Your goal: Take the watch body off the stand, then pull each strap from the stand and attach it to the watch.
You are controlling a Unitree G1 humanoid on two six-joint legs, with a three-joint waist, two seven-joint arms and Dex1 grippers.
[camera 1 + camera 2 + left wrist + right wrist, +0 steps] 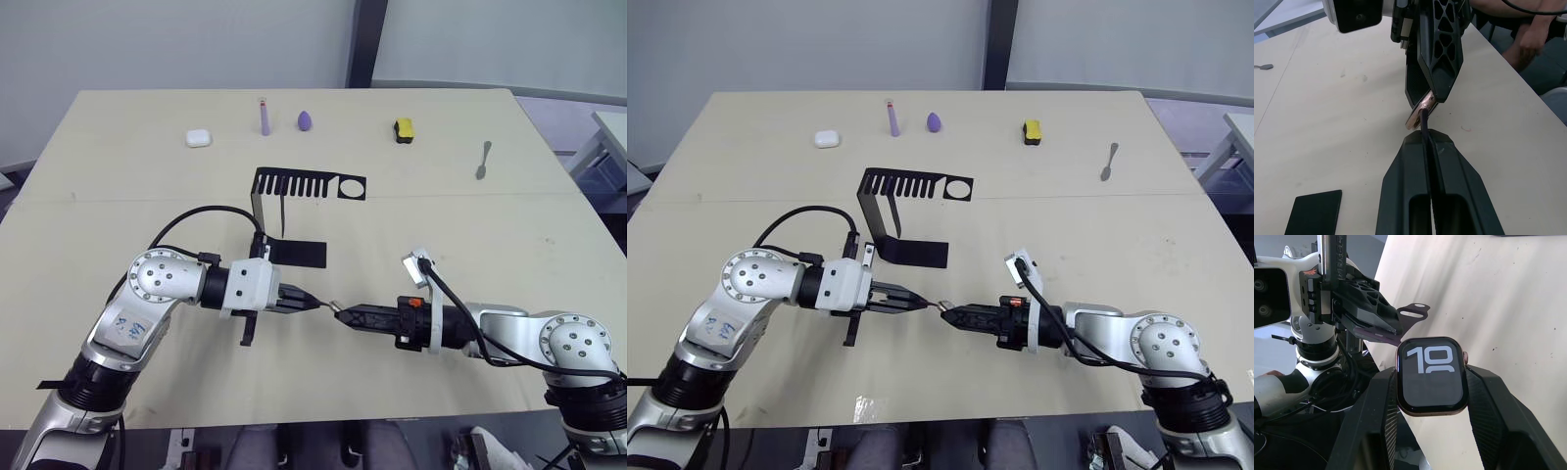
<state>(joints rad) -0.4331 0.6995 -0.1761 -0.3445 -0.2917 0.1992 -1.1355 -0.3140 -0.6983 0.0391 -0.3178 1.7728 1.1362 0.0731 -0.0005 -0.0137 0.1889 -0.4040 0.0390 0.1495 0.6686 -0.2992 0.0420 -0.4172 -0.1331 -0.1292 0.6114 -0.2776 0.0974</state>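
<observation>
table | left hand grips strap, mostly hidden | right hand clamps watch body

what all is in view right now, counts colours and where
table: 1, pale wood, under everything
stand: 1, black, table centre
watch body: 1, black screen, metallic rim, held in right gripper
strap: 2, one dark purple, held in left gripper, at the watch, one hanging on the stand
case: 1, white, far left
stick: 1, lilac, far edge
egg shape: 1, purple, beside stick
block: 1, yellow-black, far right
spoon: 1, grey, far right
person's hand: 1, off table
left gripper: 1, fingers black, shut on strap
right gripper: 1, fingers black, shut on watch
</observation>
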